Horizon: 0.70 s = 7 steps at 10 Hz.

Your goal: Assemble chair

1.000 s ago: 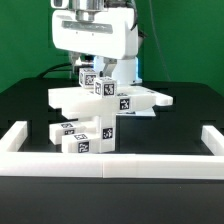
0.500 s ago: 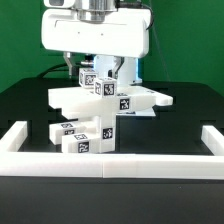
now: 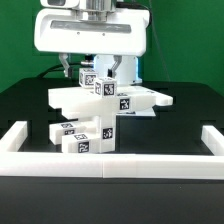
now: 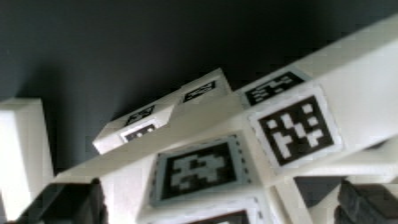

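Pincer point(image 3: 90, 66) apart, holding nothing, above the tagged blocks on the chair point(image 3: 110, 98). I judge a grasp step: next clamp.

The chair point(image 3: 100, 112) looks like matte white plastic, smooth-faced. The desk point(image 3: 30, 105) is dull black. The hand point(image 3: 90, 68) has a smooth white casing.

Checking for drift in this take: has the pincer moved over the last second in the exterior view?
Yes. The pincer has turned in place, judged against the unmoved chair and border rail. Its jaws are open.
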Available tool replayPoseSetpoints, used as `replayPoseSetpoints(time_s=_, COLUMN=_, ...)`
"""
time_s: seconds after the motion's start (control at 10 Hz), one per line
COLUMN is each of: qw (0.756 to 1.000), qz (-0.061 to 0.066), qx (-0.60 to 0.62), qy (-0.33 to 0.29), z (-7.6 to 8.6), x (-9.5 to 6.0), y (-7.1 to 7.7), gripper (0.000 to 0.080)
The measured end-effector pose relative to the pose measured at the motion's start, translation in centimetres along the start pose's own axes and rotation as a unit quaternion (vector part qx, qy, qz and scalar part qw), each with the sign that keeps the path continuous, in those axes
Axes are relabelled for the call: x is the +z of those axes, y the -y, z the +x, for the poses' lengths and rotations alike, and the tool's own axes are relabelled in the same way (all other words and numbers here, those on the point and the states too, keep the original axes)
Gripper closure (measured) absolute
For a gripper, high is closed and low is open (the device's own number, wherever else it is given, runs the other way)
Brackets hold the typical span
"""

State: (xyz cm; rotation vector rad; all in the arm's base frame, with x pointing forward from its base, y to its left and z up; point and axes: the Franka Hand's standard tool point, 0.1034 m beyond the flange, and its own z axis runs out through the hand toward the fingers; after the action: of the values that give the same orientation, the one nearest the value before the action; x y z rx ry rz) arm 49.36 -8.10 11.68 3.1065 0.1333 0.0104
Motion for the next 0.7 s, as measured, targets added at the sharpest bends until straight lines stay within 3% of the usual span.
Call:
replayPoseSetpoints(time_s=0.3, qw=0.999, qz=-0.002, qx=-0.054, qy=0.001, z=-0.05, x=0.01, y=-0.17, gripper=0.0151)
replayPoseSetpoints(time_s=0.5, qw=0.999, qz=-0.002, qx=-0.054, qy=0.002, z=-0.06, x=0.03, y=-0.18, gripper=0.0412)
replayPoseSetpoints(time_s=0.6, qw=0.999, qz=-0.002, qx=-0.053, qy=0.001, z=-0.06, x=0.03, y=-0.19, gripper=0.0412)
replayPoseSetpoints(time_s=0.7, qw=0.999, qz=-0.002, qx=-0.053, qy=0.002, z=-0.06, x=0.03, y=-0.19, gripper=0.0512)
